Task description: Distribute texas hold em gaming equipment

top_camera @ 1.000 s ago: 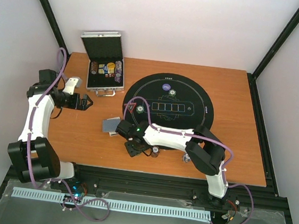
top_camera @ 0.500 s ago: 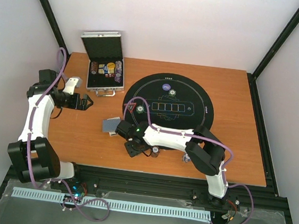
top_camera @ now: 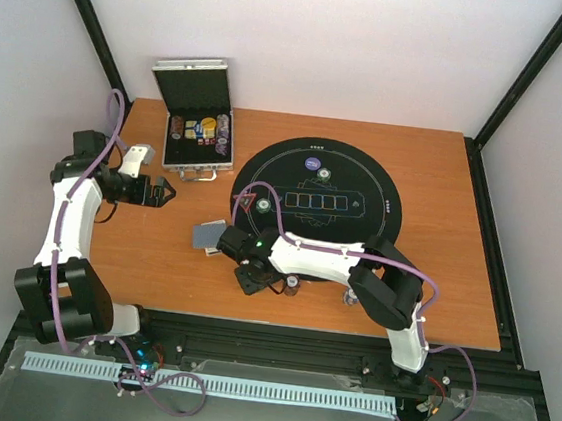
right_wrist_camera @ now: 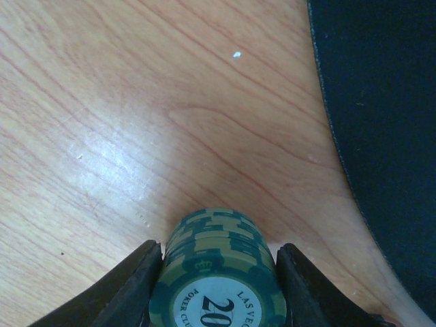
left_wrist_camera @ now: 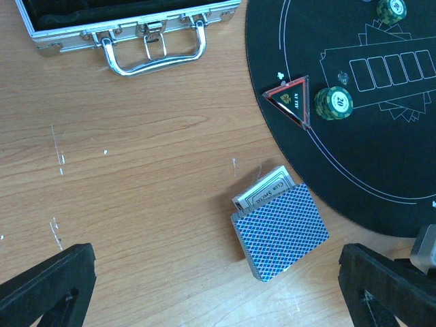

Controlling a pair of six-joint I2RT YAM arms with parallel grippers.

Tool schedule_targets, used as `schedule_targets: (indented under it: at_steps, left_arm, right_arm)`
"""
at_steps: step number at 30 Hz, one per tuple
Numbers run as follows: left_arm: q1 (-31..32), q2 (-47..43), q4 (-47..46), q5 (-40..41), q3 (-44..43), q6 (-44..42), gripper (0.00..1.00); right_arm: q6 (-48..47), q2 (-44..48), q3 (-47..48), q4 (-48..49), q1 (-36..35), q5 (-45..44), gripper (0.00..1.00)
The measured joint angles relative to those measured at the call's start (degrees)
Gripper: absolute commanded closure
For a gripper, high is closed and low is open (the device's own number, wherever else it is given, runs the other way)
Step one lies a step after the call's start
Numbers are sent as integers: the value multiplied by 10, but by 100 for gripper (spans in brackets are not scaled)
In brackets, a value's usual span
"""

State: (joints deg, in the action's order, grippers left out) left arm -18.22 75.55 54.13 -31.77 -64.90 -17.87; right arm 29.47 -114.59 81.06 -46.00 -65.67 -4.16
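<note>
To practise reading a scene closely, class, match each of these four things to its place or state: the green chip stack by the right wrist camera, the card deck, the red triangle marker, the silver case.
1 green chip stack
2 card deck
3 red triangle marker
4 silver case

A on the black mat
B lid raised
C blue patterned back facing up
D between the fingers of the right gripper

Pairs: 1-D, 2-C, 3-A, 4-B

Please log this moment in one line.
left hand: open | right hand: shut on green chips | over table, beside black mat
</note>
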Motion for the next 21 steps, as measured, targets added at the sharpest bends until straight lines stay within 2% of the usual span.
schedule_targets:
  at_steps: [4, 15, 21]
  left_arm:
    - [0, 0, 0, -2, 0, 0, 0]
    - [0, 0, 13, -5, 0, -2, 0]
    - [0, 0, 19, -8, -4, -5, 0]
  right_arm:
    - [0, 1, 8, -15, 0, -6, 69]
    - [-13, 41, 36, -50, 8, -27, 68]
    - [-31, 106, 12, -56, 86, -33, 68]
